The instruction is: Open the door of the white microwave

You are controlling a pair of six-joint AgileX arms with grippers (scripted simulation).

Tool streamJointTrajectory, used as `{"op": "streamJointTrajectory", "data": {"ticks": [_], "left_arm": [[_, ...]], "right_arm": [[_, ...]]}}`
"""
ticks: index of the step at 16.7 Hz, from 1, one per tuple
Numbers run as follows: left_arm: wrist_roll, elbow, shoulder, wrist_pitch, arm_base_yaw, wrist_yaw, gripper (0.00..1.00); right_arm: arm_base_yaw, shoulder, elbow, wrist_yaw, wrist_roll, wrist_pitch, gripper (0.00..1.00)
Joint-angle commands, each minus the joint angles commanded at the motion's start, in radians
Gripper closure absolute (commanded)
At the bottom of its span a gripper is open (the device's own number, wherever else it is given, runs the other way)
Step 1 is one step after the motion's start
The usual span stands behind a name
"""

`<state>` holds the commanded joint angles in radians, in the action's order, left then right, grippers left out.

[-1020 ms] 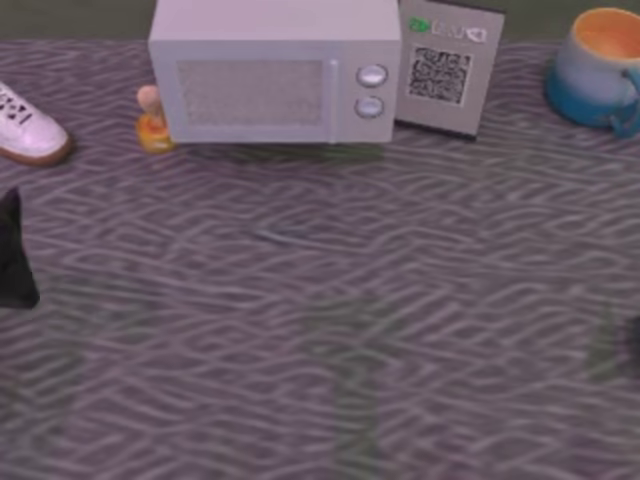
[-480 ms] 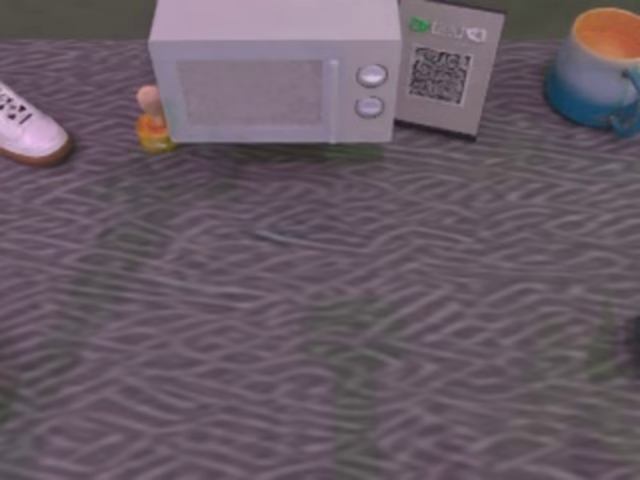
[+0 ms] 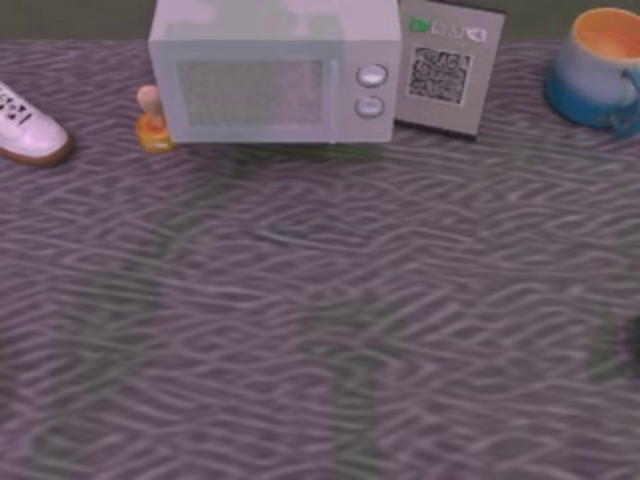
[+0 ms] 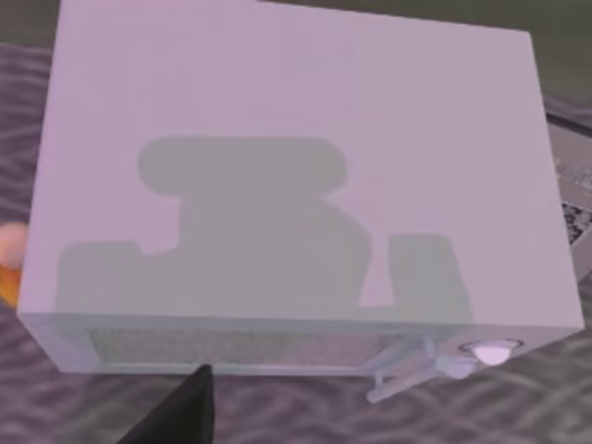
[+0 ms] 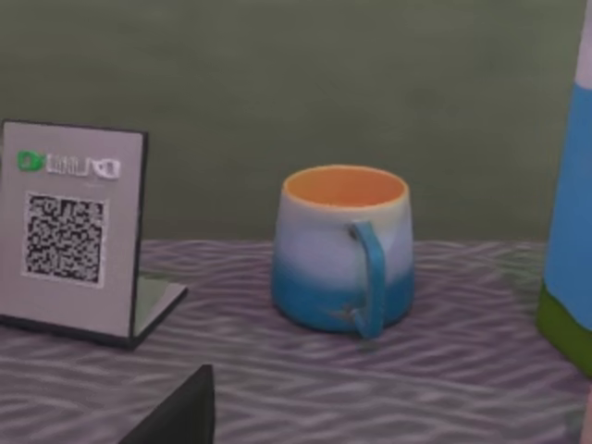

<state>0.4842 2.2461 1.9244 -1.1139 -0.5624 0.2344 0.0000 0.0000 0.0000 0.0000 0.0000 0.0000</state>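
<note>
One arm has moved: the left hand (image 4: 176,412), gone from the surface's left edge in the top view a second ago, now hovers above the white microwave (image 3: 275,70) at the back left, its shadow on the roof; its grip I cannot tell. The door (image 3: 250,95) stays closed. One QR placard (image 3: 450,68), one mug (image 3: 595,65), one shoe (image 3: 30,125), one small figurine (image 3: 152,120). The right arm is parked at the right edge.

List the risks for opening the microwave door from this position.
1. The left gripper hovers above the white microwave rather than at the handle; descending straight could strike the top.
2. The door is shut, and a small orange figurine stands beside the microwave's left end, so an approach from that side may knock it over.
3. The QR-code placard stands close on the right and could be bumped if the microwave shifts.
</note>
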Motion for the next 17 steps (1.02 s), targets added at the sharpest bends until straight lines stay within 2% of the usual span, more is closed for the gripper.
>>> {"op": "streamJointTrajectory", "data": {"ticks": [4, 7, 13, 17], "left_arm": [[0.069, 0.250, 0.286, -0.155, -0.059, 0.046, 0.00], [0.098, 0.354, 0.421, -0.235, -0.084, 0.070, 0.00], [0.108, 0.385, 0.465, -0.265, -0.093, 0.078, 0.00], [0.099, 0.358, 0.475, -0.226, -0.082, 0.074, 0.00]], "right_arm": [[0.000, 0.000, 0.000, 0.000, 0.000, 0.000, 0.00], [0.000, 0.000, 0.000, 0.000, 0.000, 0.000, 0.00], [0.000, 0.000, 0.000, 0.000, 0.000, 0.000, 0.00], [0.000, 0.000, 0.000, 0.000, 0.000, 0.000, 0.00]]}}
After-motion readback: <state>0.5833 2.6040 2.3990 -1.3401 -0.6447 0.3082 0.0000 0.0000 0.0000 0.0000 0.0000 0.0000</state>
